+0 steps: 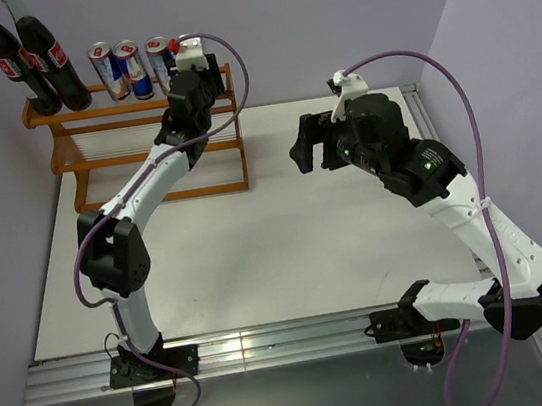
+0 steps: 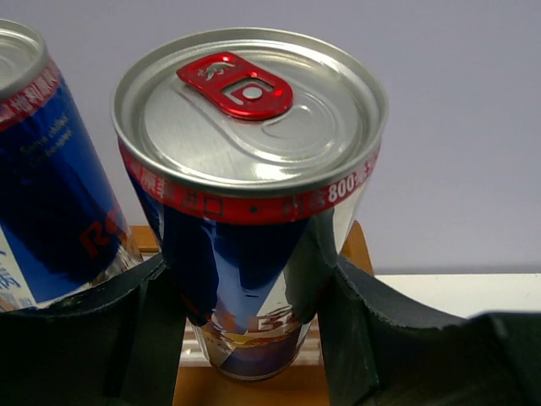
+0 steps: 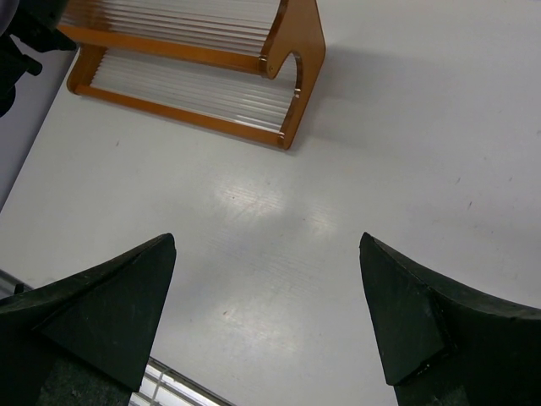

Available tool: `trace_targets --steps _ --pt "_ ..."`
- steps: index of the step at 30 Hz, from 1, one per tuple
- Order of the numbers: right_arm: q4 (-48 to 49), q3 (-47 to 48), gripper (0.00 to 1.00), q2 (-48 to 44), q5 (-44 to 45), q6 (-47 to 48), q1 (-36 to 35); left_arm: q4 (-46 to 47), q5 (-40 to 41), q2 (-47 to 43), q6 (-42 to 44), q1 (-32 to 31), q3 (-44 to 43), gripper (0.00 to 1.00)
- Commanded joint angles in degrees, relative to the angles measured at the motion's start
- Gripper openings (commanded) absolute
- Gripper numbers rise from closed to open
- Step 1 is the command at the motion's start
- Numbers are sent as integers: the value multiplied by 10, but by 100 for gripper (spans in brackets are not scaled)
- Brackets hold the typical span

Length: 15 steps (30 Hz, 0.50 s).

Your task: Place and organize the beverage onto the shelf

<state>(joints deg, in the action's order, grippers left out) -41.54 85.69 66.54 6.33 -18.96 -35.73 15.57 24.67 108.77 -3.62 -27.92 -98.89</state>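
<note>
We are gripping a can (image 2: 249, 127) on the top tier of the shelf (image 1: 142, 145).
Our right claw (image 3: 266, 241) is hanging spread over the white table (image 3: 406, 127), short of the shelf. Our left claw (image 2: 245, 296) is pinching the blue-and-silver can, which has a red tab and "800" on its rim band. Three other cans (image 1: 134, 69) are standing beside it, with two cola bottles (image 1: 48, 53) leftmost.
</note>
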Motion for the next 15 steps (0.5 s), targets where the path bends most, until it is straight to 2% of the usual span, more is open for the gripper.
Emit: trace_targets --steps 1,15 --pt "24 0 96 -4 -4 8 3 58 -8 -1 5 10 -46 0" --pt "24 3 96 0 -8 11 3 52 -12 7 12 26 -38 0"
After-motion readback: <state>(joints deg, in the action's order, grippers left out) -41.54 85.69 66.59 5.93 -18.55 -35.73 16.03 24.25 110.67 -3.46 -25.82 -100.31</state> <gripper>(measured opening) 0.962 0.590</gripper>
